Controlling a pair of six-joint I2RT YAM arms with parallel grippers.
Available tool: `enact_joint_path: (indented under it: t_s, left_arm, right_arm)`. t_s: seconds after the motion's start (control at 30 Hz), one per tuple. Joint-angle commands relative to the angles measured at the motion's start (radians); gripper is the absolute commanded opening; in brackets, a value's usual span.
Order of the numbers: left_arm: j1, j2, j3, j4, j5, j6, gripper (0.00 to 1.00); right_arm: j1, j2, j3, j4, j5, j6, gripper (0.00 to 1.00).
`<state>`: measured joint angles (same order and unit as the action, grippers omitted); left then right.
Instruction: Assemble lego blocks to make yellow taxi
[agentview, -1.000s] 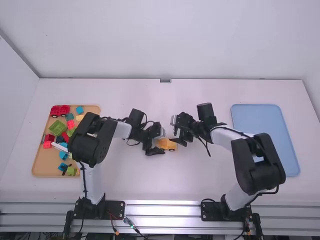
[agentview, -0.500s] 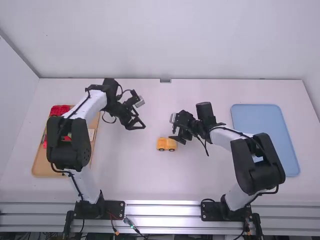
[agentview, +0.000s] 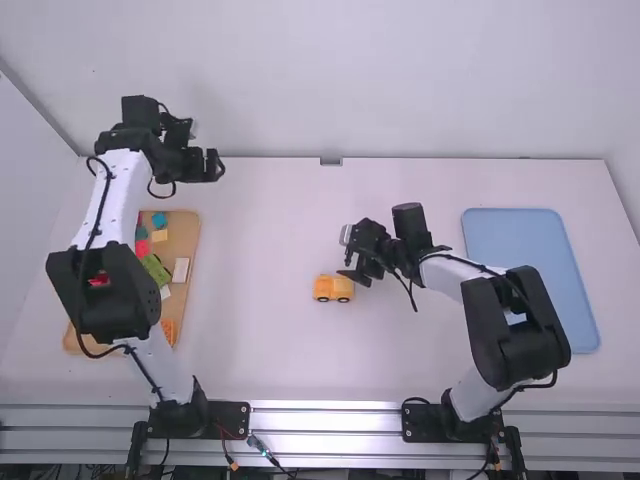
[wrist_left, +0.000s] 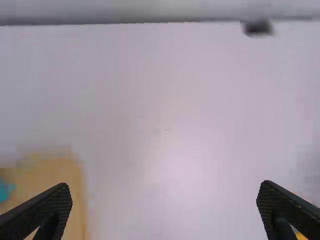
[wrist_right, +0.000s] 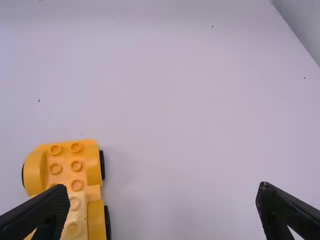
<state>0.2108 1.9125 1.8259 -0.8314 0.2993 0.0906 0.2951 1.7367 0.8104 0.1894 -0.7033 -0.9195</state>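
Note:
Near the middle of the table the yellow car (agentview: 333, 288) stands on its wheels. My right gripper (agentview: 358, 262) is just beyond and to the right of it. In the right wrist view, that gripper (wrist_right: 163, 192) is open with nothing between its fingers, and the yellow car (wrist_right: 75, 192) lies partly behind one finger, a paler yellow block on its body. My left gripper (agentview: 216, 166) is high over the table's far left part, away from the car; in the left wrist view this gripper (wrist_left: 164, 192) stands wide open and holds nothing.
A tan tray (agentview: 187, 240) with several coloured blocks lies at the left, partly beneath the left arm. A blue tray (agentview: 530, 270) lies at the right beside the right arm.
My left gripper has gone from beside the car up and away to the far left, uncovering the car. The right arm has hardly moved.

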Motion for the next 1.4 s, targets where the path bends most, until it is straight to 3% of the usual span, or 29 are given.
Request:
enact_joint_path:
  t_s: [0.0, 0.2, 0.37, 0.9, 1.1, 1.37]
  left_arm:
    - [0.021, -0.028, 0.029, -0.012, -0.196, -0.247, 0.99]
    - [0.061, -0.028, 0.026, -0.079, -0.348, -0.334, 0.99]
    - [0.066, -0.028, 0.026, -0.089, -0.476, -0.127, 0.99]
    - [0.133, 0.024, 0.028, -0.036, -0.419, -0.332, 0.99]
    - [0.206, 0.090, 0.028, -0.037, -0.309, -0.335, 0.99]
    - [0.228, 0.214, 0.058, -0.032, -0.344, -0.423, 0.99]
  right_arm:
    - [0.002, -0.011, 0.016, 0.011, -0.006, 0.008, 0.99]
    - [0.000, -0.011, 0.015, 0.020, -0.005, 0.008, 0.99]
    - [0.000, -0.011, 0.015, 0.027, -0.005, 0.008, 0.99]
    - [0.000, -0.011, 0.015, 0.142, 0.043, 0.138, 0.99]
    - [0.014, -0.011, 0.015, 0.145, 0.044, 0.137, 0.99]
    - [0.013, -0.011, 0.015, 0.147, 0.047, 0.138, 0.99]
